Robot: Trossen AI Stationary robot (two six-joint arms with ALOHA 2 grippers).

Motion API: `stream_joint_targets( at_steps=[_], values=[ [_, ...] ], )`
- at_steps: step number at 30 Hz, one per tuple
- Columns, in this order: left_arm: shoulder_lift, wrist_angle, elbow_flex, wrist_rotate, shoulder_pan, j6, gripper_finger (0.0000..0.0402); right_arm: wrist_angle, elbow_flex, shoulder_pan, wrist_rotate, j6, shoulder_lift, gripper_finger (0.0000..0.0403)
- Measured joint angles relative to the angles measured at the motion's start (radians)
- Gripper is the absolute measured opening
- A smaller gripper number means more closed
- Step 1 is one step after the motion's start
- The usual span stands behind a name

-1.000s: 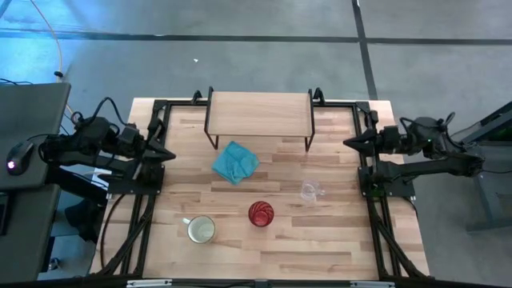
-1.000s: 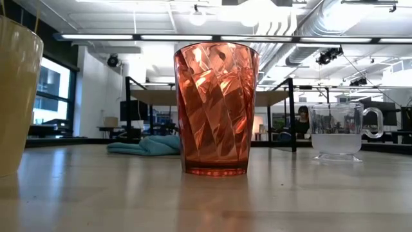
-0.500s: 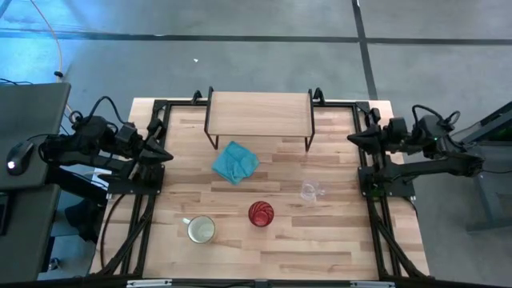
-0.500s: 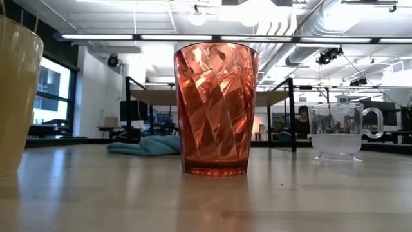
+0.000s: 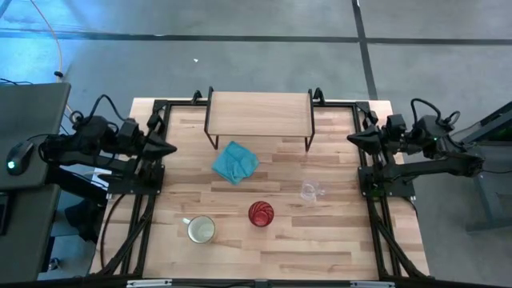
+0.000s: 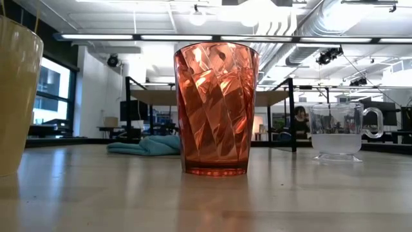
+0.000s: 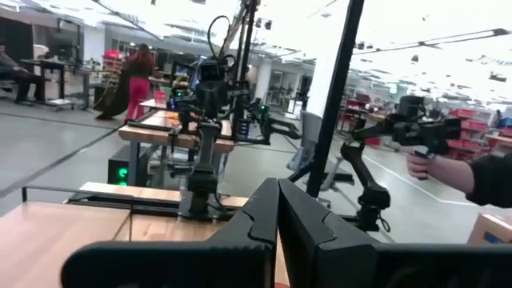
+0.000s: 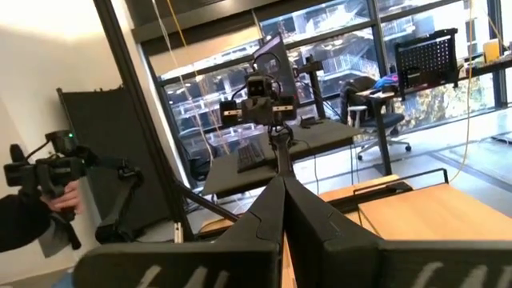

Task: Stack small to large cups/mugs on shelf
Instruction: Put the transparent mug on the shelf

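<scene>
The fingers of the left gripper [image 5: 166, 149] are pressed together into a point, with nothing held between them, and the same is seen of the right gripper [image 5: 353, 140], whose fingers meet in a closed wedge in its own wrist view. The left gripper is held at the left edge of the table [image 5: 280, 240], the right gripper at the right edge, each pointed inward and well apart from every vessel. No step of the stacking has been started, it is judged: the shelf [image 5: 259, 113] at the far side of the table is bare, and all three vessels are standing on the tabletop. The small clear glass cup [image 5: 310, 190] is placed right of centre, the red tumbler [image 5: 261, 214] nearer and to its left, and the cream-yellow mug [image 5: 201, 230] nearest and farthest left; a teal cloth [image 5: 235, 161] is lying between the vessels and the shelf. The next move is likely to call for one gripper to be opened and lowered over a vessel, the glass cup being closest to the right arm. Against the frame a second earlier, the left gripper has been advanced slightly to the right and the right wrist has been shifted a little, while the vessels, cloth and shelf have been left unmoved.
</scene>
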State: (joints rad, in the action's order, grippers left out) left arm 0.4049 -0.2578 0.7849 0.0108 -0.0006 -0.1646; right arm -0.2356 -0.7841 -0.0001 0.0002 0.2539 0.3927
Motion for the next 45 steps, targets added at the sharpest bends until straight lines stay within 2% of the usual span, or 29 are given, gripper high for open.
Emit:
stream_joint_targets(
  at_steps=[4, 17, 23, 26, 32, 41, 45],
  values=[
    [0.000, 0.011, 0.000, -0.031, 0.000, 0.000, 0.0001, -0.001, 0.000, 0.000, 0.000, 0.001, 0.000, 0.0000],
    [-0.001, 0.024, 0.000, -0.028, 0.000, -0.002, 0.0001, -0.003, 0.000, 0.000, 0.000, 0.006, -0.001, 0.0000],
    [0.016, 0.023, 0.000, -0.003, 0.000, -0.126, 0.0001, -0.024, 0.000, 0.000, 0.008, 0.072, 0.001, 0.0000],
    [0.034, 0.024, 0.000, 0.003, 0.000, -0.118, 0.0001, -0.022, 0.000, 0.000, 0.011, 0.083, 0.000, 0.0000],
    [0.052, 0.023, -0.001, -0.086, 0.000, -0.068, 0.0001, -0.019, 0.000, 0.000, 0.068, 0.081, 0.000, 0.0000],
    [0.056, 0.024, -0.001, -0.137, 0.000, -0.072, 0.0001, -0.031, 0.000, 0.000, 0.077, 0.079, 0.000, 0.0000],
    [0.063, 0.025, -0.001, -0.135, 0.000, -0.139, 0.0001, -0.054, 0.000, 0.000, 0.061, 0.083, 0.001, 0.0000]
  ],
)
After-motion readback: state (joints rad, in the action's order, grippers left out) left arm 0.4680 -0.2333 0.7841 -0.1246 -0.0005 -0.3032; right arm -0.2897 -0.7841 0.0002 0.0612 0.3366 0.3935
